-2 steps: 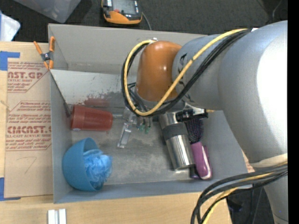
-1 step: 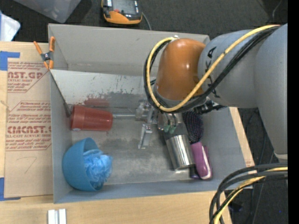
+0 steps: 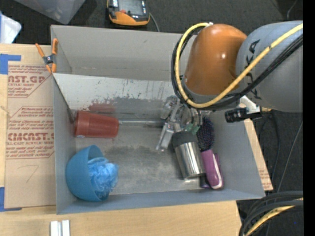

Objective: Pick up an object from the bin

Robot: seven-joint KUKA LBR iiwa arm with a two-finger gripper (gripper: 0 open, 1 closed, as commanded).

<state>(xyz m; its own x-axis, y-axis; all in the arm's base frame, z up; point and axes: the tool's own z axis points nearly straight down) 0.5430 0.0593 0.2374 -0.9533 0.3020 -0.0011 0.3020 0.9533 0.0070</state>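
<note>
My gripper (image 3: 166, 134) hangs low over the middle of the bin, below the orange wrist cover. Its metal tip sits just left of a silver metal cylinder (image 3: 188, 159) that lies on its side in the right half of the bin, dark open end toward the gripper. A purple hairbrush (image 3: 210, 156) with a dark bristle head lies along the cylinder's right side, touching it. Nothing visible is gripped.
A red plastic cup (image 3: 96, 125) lies on its side at the left wall. A blue bowl (image 3: 91, 174) with crumpled blue material in it sits in the front left corner. The arm and its cover hide the back right of the bin.
</note>
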